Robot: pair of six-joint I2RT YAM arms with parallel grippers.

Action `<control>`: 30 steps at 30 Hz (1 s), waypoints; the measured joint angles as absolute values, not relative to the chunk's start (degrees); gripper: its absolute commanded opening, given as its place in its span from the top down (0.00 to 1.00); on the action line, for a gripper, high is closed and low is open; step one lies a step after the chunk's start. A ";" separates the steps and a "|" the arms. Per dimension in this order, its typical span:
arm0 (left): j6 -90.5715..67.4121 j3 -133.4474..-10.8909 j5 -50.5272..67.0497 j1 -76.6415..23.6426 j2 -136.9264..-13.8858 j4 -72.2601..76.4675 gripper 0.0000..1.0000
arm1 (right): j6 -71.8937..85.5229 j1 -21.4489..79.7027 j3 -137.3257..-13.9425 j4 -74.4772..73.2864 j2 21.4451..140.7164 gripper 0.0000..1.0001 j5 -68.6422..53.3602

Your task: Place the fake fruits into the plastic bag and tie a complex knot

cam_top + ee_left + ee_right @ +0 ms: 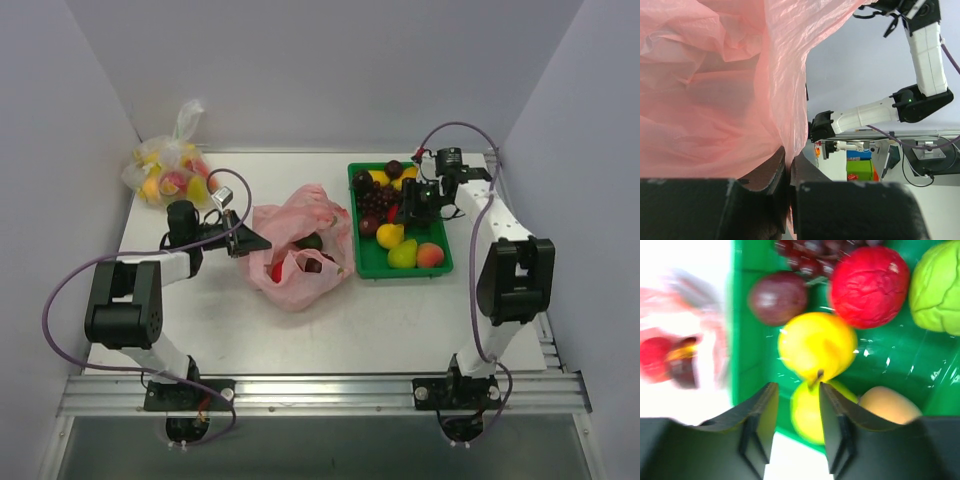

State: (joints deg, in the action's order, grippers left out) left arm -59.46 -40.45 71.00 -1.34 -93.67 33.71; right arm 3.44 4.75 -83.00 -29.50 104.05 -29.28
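Observation:
The pink plastic bag point(300, 245) lies open mid-table with a red, a dark and a green fruit inside. My left gripper point(252, 241) is shut on the bag's left rim; in the left wrist view the pink film point(730, 90) is pinched between the closed jaws point(788, 162). My right gripper point(408, 212) hovers open and empty over the green tray point(400, 270). In the right wrist view its open jaws point(797, 389) sit above a yellow fruit point(817, 345) and a yellow-green pear point(807, 412), beside a peach point(887, 405), red apple point(869, 285), green apple point(937, 287) and grapes point(810, 250).
A clear bag of yellow-red fruit point(170, 170) sits at the back left corner. The green tray stands just right of the pink bag. Walls enclose the table on the left, back and right.

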 measured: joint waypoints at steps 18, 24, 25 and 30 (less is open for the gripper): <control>-59.42 -40.88 71.02 -1.34 -94.19 33.69 0.89 | -2.22 10.90 -81.36 -29.74 96.03 0.14 -17.08; -59.42 -40.88 71.07 -1.34 -94.21 33.69 0.89 | -3.05 14.26 -79.55 -28.16 101.91 0.13 -12.78; -59.40 -40.91 71.00 -1.34 -94.24 33.69 0.89 | -3.01 14.83 -79.05 -27.77 102.80 0.13 -12.34; -59.40 -40.95 71.02 -1.34 -94.43 33.69 0.89 | -2.39 15.92 -78.61 -25.89 106.72 0.12 -9.54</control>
State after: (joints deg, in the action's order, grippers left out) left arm -59.40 -40.95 71.02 -1.34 -94.43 33.69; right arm -2.39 15.92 -78.61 -25.89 106.72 -9.54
